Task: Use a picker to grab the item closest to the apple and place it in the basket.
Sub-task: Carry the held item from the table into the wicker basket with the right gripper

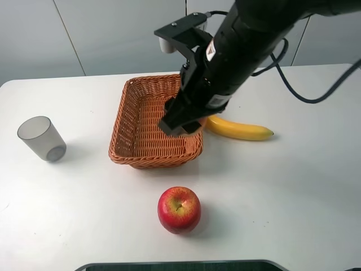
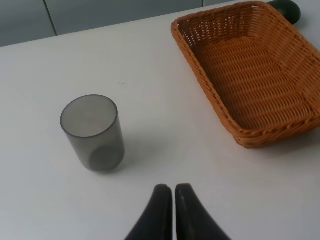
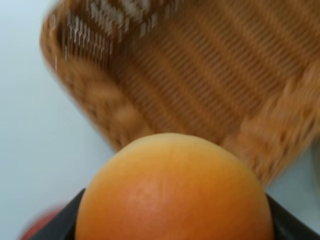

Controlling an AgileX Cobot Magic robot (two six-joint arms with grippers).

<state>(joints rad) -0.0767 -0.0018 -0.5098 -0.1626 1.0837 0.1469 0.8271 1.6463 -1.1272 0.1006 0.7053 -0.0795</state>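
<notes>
the right gripper [image 1: 181, 121] hangs over the near right corner of the wicker basket [image 1: 118, 121], its jaws clamped on an orange [image 3: 172, 192]. from the high camera only a sliver of the fruit peeks out beside the black fingers, but the right wrist view is filled with it, dark jaw tips showing on either side and the basket's woven floor blurred beyond. the orange is up in the air, not resting on the weave. a banana [image 1: 240, 130] lies on the white table [image 1: 282, 197] just beside the basket's right edge, partly behind the arm. the red apple [image 1: 179, 209] sits on its own in front of the basket, well apart from it. off to the left stands a smoky grey plastic cup [image 1: 41, 138], upright. the left gripper [image 2: 173, 187] is drawn back above the table near that cup, its two fingers [image 2: 162, 200] pressed together with nothing between them.
</notes>
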